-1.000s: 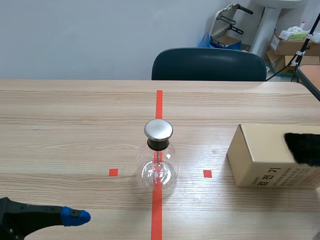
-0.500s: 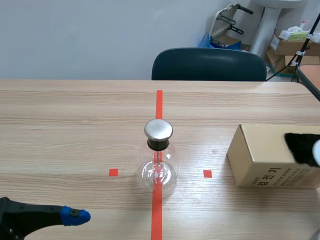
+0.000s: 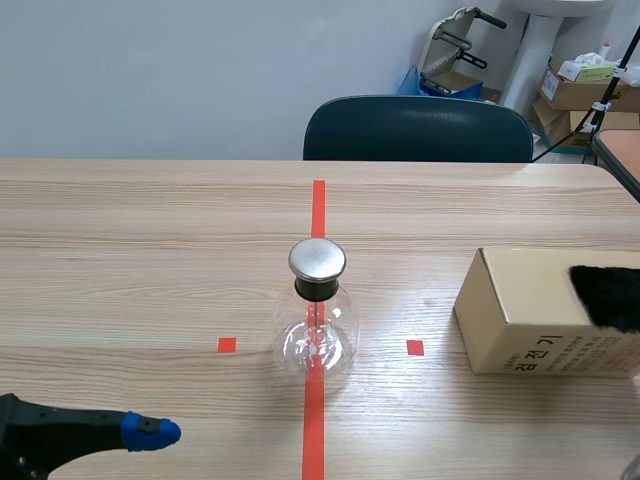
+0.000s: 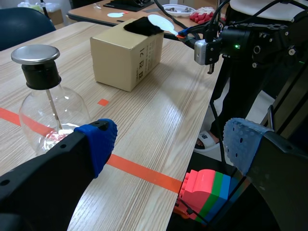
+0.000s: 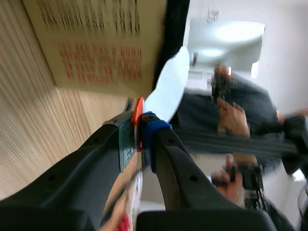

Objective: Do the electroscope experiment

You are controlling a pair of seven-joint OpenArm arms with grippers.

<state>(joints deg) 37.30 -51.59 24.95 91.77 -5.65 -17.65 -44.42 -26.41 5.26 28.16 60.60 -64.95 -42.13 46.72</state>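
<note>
The electroscope, a round glass flask (image 3: 317, 325) with a black neck and a metal cap (image 3: 317, 259), stands on the red tape line at the table's middle; it also lies ahead of my left fingers as the flask (image 4: 48, 113). My left gripper (image 4: 168, 139) hangs open and empty near the table's front left edge, its blue pad (image 3: 150, 432) showing. My right gripper (image 5: 144, 127) is shut on the orange handle of a white paddle (image 5: 171, 84). The paddle (image 4: 161, 21) sits by the black fur cloth (image 4: 142, 26) on the cardboard box (image 3: 535, 320).
A dark chair (image 3: 418, 128) stands behind the far table edge. Boxes and equipment (image 3: 580, 85) fill the back right corner. A stack of coloured blocks (image 4: 207, 190) lies below the table's edge. The right arm's body (image 4: 250, 43) stands beyond the box.
Half a second ago the white paddle showed at the scene's right edge beside the black cloth; now it is out of that view. The left arm and the flask have not moved.
</note>
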